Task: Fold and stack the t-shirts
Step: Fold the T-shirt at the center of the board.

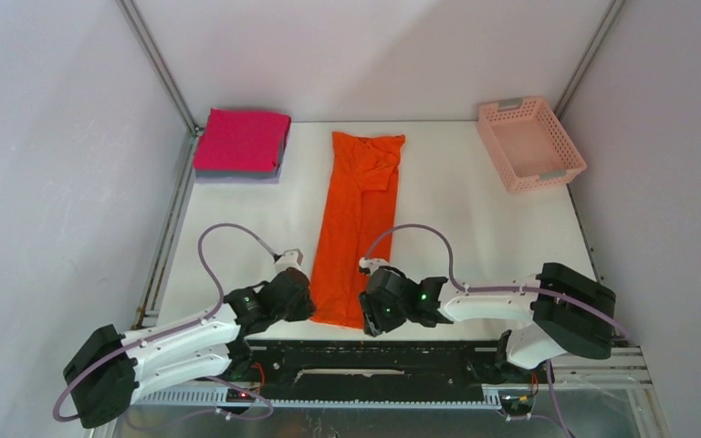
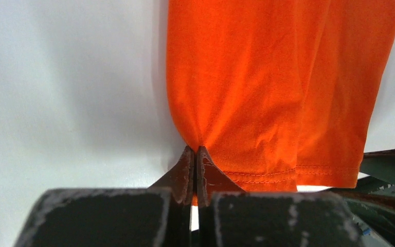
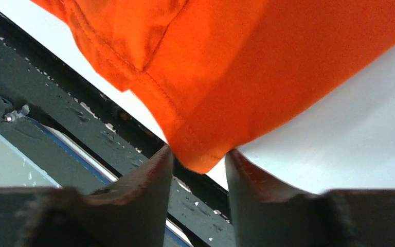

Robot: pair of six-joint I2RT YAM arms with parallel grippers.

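The orange t-shirt [image 1: 358, 219] lies as a long narrow strip down the middle of the white table. My left gripper [image 1: 303, 304] is shut on its near left hem corner; the left wrist view shows the cloth [image 2: 267, 87] pinched between the closed fingertips [image 2: 187, 167]. My right gripper [image 1: 371, 315] is at the near right hem corner. The right wrist view shows its jaws apart with the orange corner [image 3: 198, 154] between them. A folded magenta-pink shirt [image 1: 242, 140] sits on a folded grey one [image 1: 237, 175] at the far left.
A pale pink lattice basket [image 1: 529, 143] stands at the far right. The black mounting rail [image 1: 374, 360] runs along the table's near edge, just under the shirt's hem. Frame posts rise at both back corners.
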